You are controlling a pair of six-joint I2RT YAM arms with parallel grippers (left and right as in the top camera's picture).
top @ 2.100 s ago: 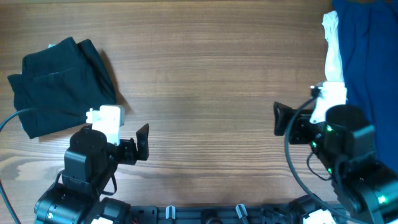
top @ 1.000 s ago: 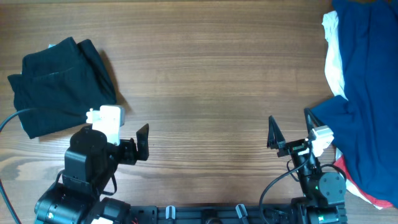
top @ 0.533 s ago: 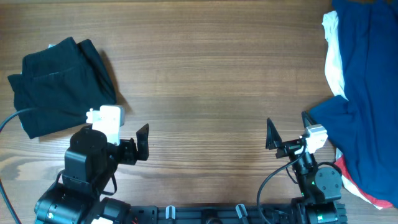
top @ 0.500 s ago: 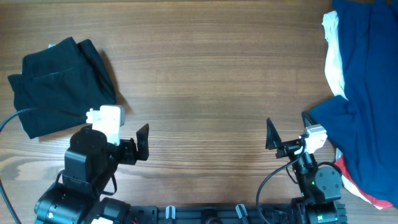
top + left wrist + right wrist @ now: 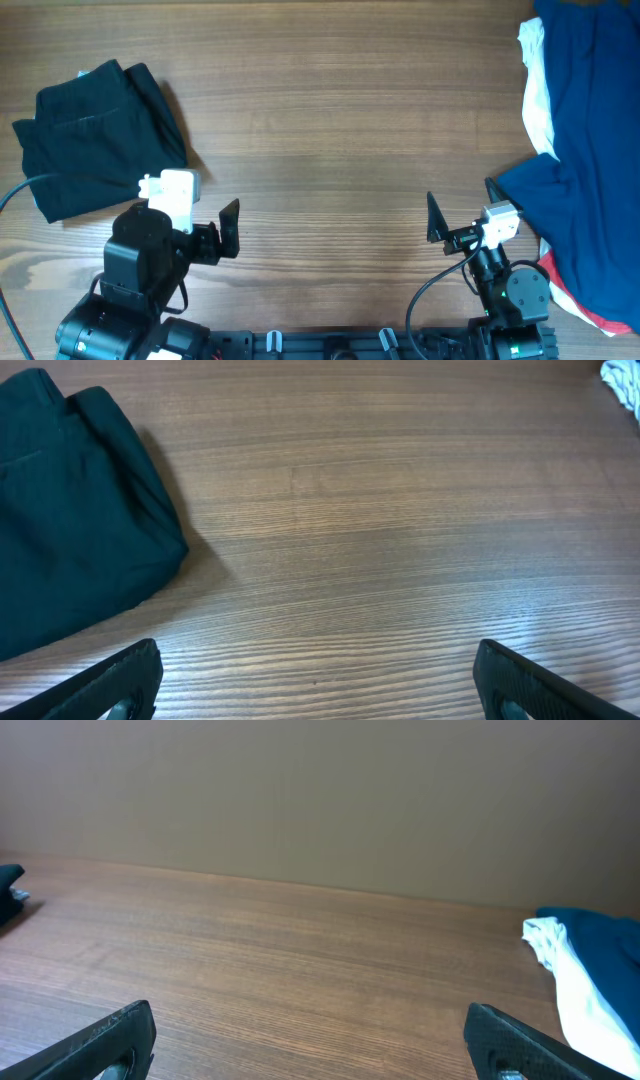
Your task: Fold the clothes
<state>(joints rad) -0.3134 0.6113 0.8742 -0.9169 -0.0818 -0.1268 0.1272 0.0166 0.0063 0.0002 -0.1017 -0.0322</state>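
The black shorts (image 5: 95,140) lie loosely doubled on the worktop (image 5: 330,120), ahead and left of the left pincer (image 5: 318,685), well apart from the right pincer (image 5: 463,205). Both gape wide, empty. Best come in low and pinch one hem corner cleanly.

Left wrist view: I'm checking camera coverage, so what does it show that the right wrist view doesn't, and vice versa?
Only the left wrist view clearly shows the black shorts, lying at its left. Only the right wrist view shows the plain wall behind the table and the blue garment at far right. Both show the table, a bit of the white garment, and their own pincer open and empty: left pincer, right pincer.
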